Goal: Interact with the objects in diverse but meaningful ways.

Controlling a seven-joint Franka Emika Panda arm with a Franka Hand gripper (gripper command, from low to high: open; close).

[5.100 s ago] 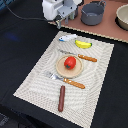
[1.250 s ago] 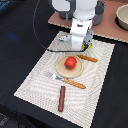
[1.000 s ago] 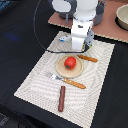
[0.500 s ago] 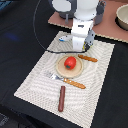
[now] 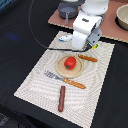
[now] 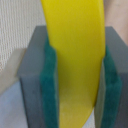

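Banana pinched at the mat's far edge

I see the gripper (image 6: pixel 76 75) with its green pads (image 6: pixel 50 85) pressed on the banana (image 6: pixel 75 60). Tomato (image 5: pixel 70 62) sits on the plate (image 5: pixel 61 71) mid-mat (image 5: pixel 35 87); sausage (image 5: pixel 62 98) lies near the front edge, with open mat beside it.

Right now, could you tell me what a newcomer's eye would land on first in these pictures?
Probably the yellow banana filling the wrist view, pinched between the green-padded fingers of the gripper. In the exterior view, the white arm stands over the far edge of the placemat, and the red tomato sits on a round plate at its middle.
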